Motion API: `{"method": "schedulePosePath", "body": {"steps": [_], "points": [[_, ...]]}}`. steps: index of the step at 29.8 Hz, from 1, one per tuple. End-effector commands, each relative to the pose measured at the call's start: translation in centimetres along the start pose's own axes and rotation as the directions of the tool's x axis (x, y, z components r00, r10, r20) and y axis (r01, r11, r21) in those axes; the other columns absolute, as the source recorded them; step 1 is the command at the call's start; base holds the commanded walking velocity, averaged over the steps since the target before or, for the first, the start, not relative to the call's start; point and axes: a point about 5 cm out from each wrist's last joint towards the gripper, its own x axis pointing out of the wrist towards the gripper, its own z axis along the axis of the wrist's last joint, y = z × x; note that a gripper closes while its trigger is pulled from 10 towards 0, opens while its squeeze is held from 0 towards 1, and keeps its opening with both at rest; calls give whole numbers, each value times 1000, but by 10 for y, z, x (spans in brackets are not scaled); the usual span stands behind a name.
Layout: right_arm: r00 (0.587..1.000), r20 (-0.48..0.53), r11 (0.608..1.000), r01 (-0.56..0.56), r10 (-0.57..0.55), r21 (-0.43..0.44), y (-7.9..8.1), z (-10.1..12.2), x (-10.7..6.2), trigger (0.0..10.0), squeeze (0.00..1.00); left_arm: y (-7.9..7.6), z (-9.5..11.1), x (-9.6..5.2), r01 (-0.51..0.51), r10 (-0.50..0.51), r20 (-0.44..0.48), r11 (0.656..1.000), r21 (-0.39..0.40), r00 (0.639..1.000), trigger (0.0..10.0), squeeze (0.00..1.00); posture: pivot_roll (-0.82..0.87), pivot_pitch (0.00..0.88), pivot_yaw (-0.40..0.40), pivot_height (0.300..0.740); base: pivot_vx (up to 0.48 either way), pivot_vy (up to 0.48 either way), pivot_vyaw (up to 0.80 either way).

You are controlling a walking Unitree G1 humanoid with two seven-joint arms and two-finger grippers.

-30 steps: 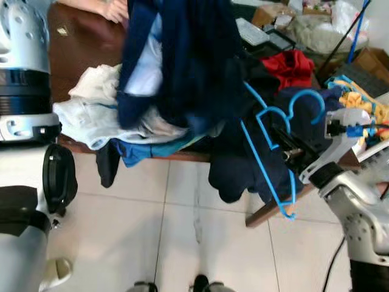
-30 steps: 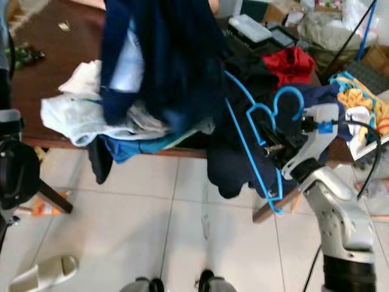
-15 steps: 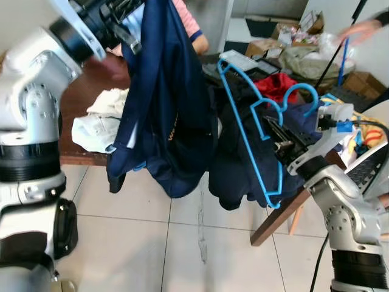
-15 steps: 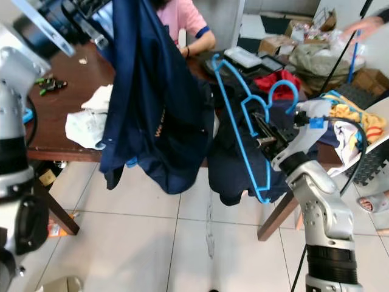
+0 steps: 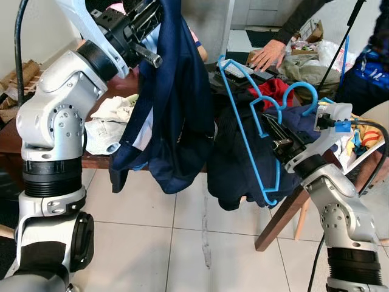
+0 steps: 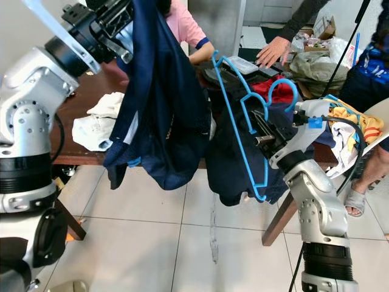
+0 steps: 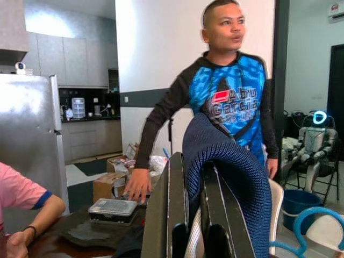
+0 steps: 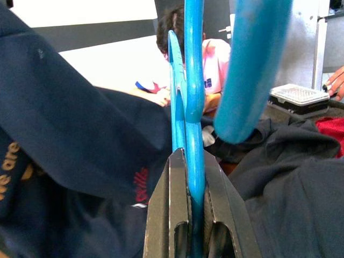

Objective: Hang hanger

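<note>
Two hands worked above a clothes-heaped wooden table (image 5: pixel 91 159) on white tiles: the left hand (image 5: pixel 143 13) clamped a navy garment (image 5: pixel 173 109); the right hand (image 5: pixel 275 132) clamped a blue hanger (image 5: pixel 246 115), upright, hook up.

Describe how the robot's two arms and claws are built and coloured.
Both arms are silver rounded shells with black ribbed joint rings. The left claw and right claw each have two long flat black fingers. A black cable loops beside the right arm, from a blue connector on its white wrist housing.
</note>
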Motion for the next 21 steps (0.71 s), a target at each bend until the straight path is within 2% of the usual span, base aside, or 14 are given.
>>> {"method": "schedulePosePath", "body": {"steps": [1,2,6,9,21], "points": [[1000,4,1000,-10,10,-3,5,-2,-2,10000,0,-1,1,3,-25,24,22,999,26,999,10000,0,91,48,-14,740,0,0,0],[1000,1,1000,-10,10,-3,6,-3,-3,10000,0,0,-7,1,-46,46,3,998,39,999,10000,0,85,53,-10,740,0,0,0],[1000,0,1000,-10,10,-4,6,-3,-3,10000,0,0,-12,0,-58,59,-11,997,48,998,10000,0,83,53,-12,740,0,0,0],[1000,-3,1000,-10,10,-4,6,-4,-4,10000,0,-3,-20,-1,-67,68,-27,997,43,997,10000,0,83,56,-13,740,0,-461,0],[1000,-4,1000,-20,20,5,9,-7,-3,10000,0,-9,-15,5,-49,49,2,998,36,999,10000,0,89,62,-11,740,0,-461,0]]}}
